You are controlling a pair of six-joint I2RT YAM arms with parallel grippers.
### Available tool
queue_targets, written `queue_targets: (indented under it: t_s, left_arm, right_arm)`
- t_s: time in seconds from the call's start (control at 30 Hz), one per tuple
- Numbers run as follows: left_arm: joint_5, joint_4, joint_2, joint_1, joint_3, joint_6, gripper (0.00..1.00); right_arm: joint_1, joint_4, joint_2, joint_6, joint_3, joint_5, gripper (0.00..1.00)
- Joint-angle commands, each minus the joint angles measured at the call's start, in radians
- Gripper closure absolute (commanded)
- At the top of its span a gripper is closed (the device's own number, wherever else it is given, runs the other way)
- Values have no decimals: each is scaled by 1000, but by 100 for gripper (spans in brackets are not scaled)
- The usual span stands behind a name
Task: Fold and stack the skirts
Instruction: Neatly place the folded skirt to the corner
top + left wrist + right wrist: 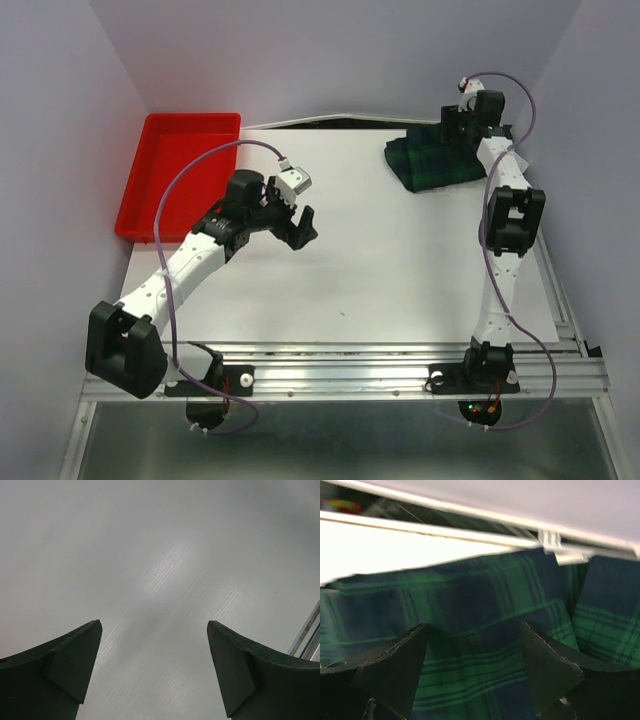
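Observation:
The dark green and navy tartan skirt (437, 160) lies folded at the far right of the white table (380, 270). It fills the lower part of the right wrist view (485, 595). My right gripper (450, 128) is open just above the skirt's far edge, and its fingers (547, 665) stand apart over the cloth without pinching it. My left gripper (300, 228) is open and empty above the middle of the table. In the left wrist view the left gripper (154, 625) has only bare white surface between its fingers (235, 670). I cannot make out the white garment in any view.
A red plastic tray (180, 170) stands at the far left corner. Grey walls close in the left, back and right. A metal rail (400, 365) runs along the near edge by the arm bases. The table's back edge and wall (470, 515) lie just beyond the skirt.

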Motion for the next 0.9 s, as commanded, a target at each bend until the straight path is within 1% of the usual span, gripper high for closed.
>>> queue_targets:
  t_s: [0.0,0.1,0.2,0.33,0.4,0.47,0.5,0.53,0.57,0.63,0.73,0.77,0.83,0.87]
  left_arm:
    - [35,26,11,7,46,-14,2]
    - [37,29,21,7,46,-12,2]
    - [37,26,31,9,50,-12,2]
    - [34,22,37,9,55,-11,2]
    - [30,12,41,9,60,-6,2]
    - [23,11,41,9,63,-6,2]
    - [20,9,38,10,66,-6,2]
    - [17,9,38,10,67,-6,2]
    - [5,11,34,12,69,-6,2]
    - [-11,11,32,15,73,-14,2]
    - [-25,17,26,35,89,-23,2]
    - [-38,22,25,39,98,-32,2]
    - [-92,8,34,53,125,-57,2]
    - [-98,-7,43,61,170,-55,2]
  right_arm:
    - [-25,114,-21,-18,-66,97,21]
    - [-25,165,-29,-30,-114,91,20]
    - [-25,153,8,-57,-105,123,21]
    - [-25,140,75,-68,-69,273,20]
    - [-34,137,89,-65,-59,300,19]
    - [-34,137,80,-47,-67,289,14]
    - [-34,134,71,-24,-76,276,10]
    - [-34,131,55,-7,-81,240,9]
    - [-34,133,23,36,-82,229,7]
    - [-34,122,-9,71,-69,199,3]
    - [-34,116,-99,125,-72,165,0]
    - [-34,111,-125,136,-88,103,0]
    - [-34,85,-216,157,-113,56,0]
    - [-34,70,-248,159,-142,-6,0]
